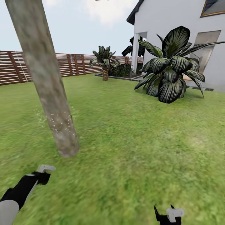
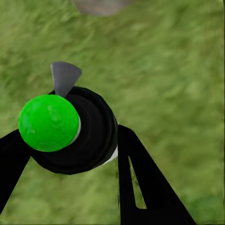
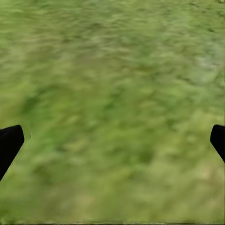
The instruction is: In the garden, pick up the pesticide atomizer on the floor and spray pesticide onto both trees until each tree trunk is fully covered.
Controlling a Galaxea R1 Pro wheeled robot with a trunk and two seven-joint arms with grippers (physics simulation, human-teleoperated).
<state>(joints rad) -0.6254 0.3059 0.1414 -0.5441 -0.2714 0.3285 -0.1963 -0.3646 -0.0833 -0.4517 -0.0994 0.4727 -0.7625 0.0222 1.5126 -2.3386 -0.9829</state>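
Green lawn [image 1: 131,150] fills the lower two-thirds of the head view, ringed at the upper left by a brown fence [image 1: 72,64] of horizontal slats, with a white house [image 1: 175,18] at the upper right. A big dark-leaved bush [image 1: 170,70] stands before the house at right of centre, and a smaller palm-like plant [image 1: 104,61] stands further back near the fence.

One thick tree trunk [image 1: 47,78] of mottled grey-brown bark runs from the top left corner down to the grass at left of centre, leaning in the frame. On its lower part and just beside it sits the pesticide [image 1: 61,120], a scatter of tiny white specks across the bark and over the grass to its left.

At the lower left corner the left arm reaches in, and the left tool [image 1: 43,175] sits below the trunk's base. In the left wrist view the left tool [image 2: 70,154] is closed around the atomizer [image 2: 75,131], a black round body with a bright green cap [image 2: 48,123] and a grey trigger-like tab [image 2: 64,77], its two black fingers [image 2: 140,183] pressed to either side. The trunk's foot shows as a grey patch at that view's upper edge.

At the bottom edge, right of centre, the right tool [image 1: 168,215] peeks in. In the right wrist view the right tool [image 3: 112,140] is spread wide, its black fingertips [image 3: 9,143] at opposite edges with only blurred grass between them.
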